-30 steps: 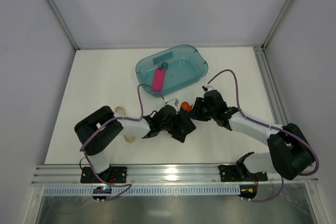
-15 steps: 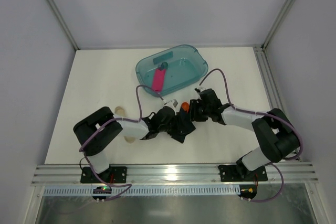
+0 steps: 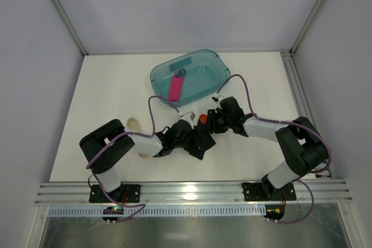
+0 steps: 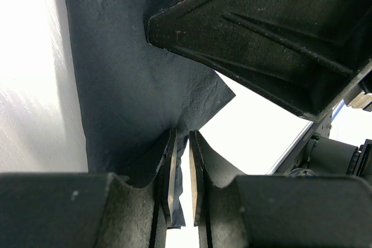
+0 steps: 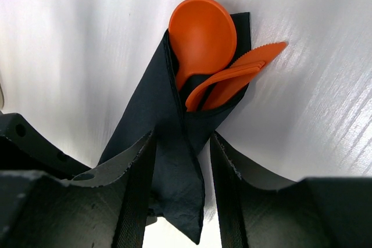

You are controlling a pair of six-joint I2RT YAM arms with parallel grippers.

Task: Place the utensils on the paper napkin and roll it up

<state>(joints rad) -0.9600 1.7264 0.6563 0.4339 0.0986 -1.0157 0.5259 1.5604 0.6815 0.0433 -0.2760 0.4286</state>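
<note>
While the left gripper point(image 4: 181, 166) pinches the paper napkin point(image 4: 122, 85) to anchor it, the right gripper point(image 5: 181, 149), part-open, straddles it loosely; utensils point(image 5: 202, 36) protrude ahead.

I can read no text, label, brand, number or sign on anything in my views.

The utensils point(image 5: 203, 45) are orange, the paper napkin point(image 5: 174, 166) black, the tub point(image 3: 206, 76) teal.
</note>
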